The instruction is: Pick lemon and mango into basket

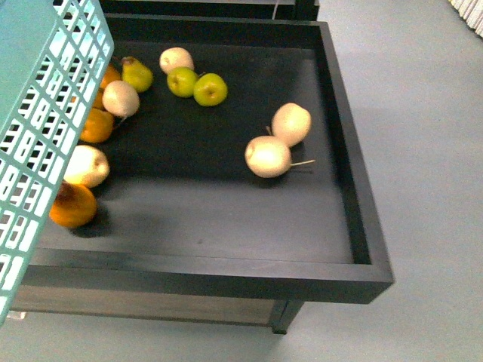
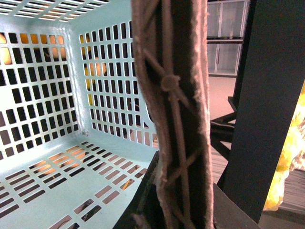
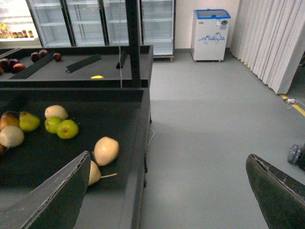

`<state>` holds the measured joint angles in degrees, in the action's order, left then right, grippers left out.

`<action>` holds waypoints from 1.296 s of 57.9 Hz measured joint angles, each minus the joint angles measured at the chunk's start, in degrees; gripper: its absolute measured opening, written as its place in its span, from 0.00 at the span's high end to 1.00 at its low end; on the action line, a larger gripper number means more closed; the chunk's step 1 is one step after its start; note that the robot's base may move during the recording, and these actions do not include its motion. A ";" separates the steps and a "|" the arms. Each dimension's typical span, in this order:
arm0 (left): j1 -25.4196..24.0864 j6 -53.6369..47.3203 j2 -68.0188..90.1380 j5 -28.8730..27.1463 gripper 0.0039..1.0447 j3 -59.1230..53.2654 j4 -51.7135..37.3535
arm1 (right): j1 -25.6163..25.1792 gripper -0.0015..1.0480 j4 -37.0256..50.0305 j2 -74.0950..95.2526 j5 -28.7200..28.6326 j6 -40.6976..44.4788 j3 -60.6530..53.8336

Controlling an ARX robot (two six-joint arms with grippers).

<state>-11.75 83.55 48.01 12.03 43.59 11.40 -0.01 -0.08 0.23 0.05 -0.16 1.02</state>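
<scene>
The basket [image 1: 45,98] is seen raised and tilted, and it is carried by the left claw [image 2: 183,205], which is closed on the brown ribbed handle [image 2: 176,95]; the handle runs up between the dark fingers [image 2: 143,205], and the mint slotted walls and floor lie just beyond the claw with nothing seen inside. Orange fruits [image 2: 97,67] are glimpsed through the slots on the far side of the basket from the left claw. The right claw [image 3: 167,164] is held wide apart with nothing between its fingers [image 3: 57,200], over the grey floor [image 3: 205,119] beside the black tray table [image 1: 362,226]. Closest to one finger of the right claw a pale stemmed fruit [image 3: 106,150] is found, partly hidden behind that finger, with a second pale fruit [image 3: 94,172] in full view just beyond it. Further ahead of the claw two green apples [image 3: 62,128] lie touching. Well beyond them, on a second table [image 3: 76,62] far ahead of the right claw, a small yellow fruit [image 3: 96,76] is seen alone; it is too small for it to be told whether it is the lemon or the mango.
</scene>
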 joint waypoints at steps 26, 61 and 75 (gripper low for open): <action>0.00 0.07 0.02 0.13 0.94 0.00 0.00 | 0.00 0.08 -0.02 -0.02 -0.04 0.00 0.00; 0.00 0.04 -0.04 0.07 0.94 0.02 0.00 | 0.00 0.08 0.00 -0.02 -0.07 0.00 0.00; 0.00 0.07 -0.04 0.07 0.94 0.02 0.00 | 0.00 0.08 0.00 -0.02 0.02 0.00 0.00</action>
<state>-11.75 83.61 47.97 12.10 43.62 11.40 -0.01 -0.08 0.21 0.08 -0.16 1.02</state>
